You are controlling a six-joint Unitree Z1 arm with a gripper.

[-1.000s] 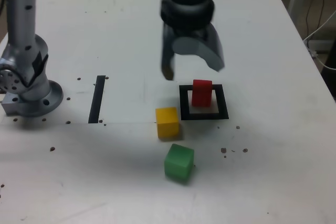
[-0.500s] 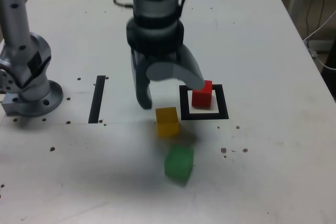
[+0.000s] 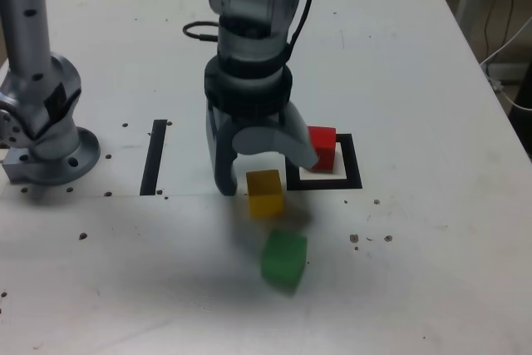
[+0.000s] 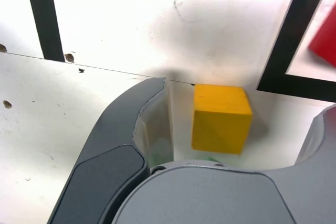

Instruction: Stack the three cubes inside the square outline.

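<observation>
The red cube (image 3: 322, 147) sits inside the square outline (image 3: 352, 164), partly hidden behind one finger. Just outside the outline's near-left corner in the exterior view lies the yellow cube (image 3: 265, 193). The green cube (image 3: 283, 258) lies nearer the camera, apart from the others. My gripper (image 3: 264, 168) hangs open low over the table, its tips above and behind the yellow cube with one finger (image 3: 223, 174) beside it. In the wrist view the yellow cube (image 4: 220, 119) lies between the spread fingers (image 4: 131, 129), untouched. A corner of the outline (image 4: 294, 40) and the red cube (image 4: 325, 40) show there.
A straight black strip (image 3: 154, 155) lies on the white table at the exterior view's left, also seen in the wrist view as a strip (image 4: 44, 14). The arm's grey base (image 3: 41, 122) stands at the far left. Small dark holes dot the table; a cable lies behind the arm.
The gripper has swung from above the red cube toward the exterior view's left and come down to the yellow cube. The cubes have stayed in place.
</observation>
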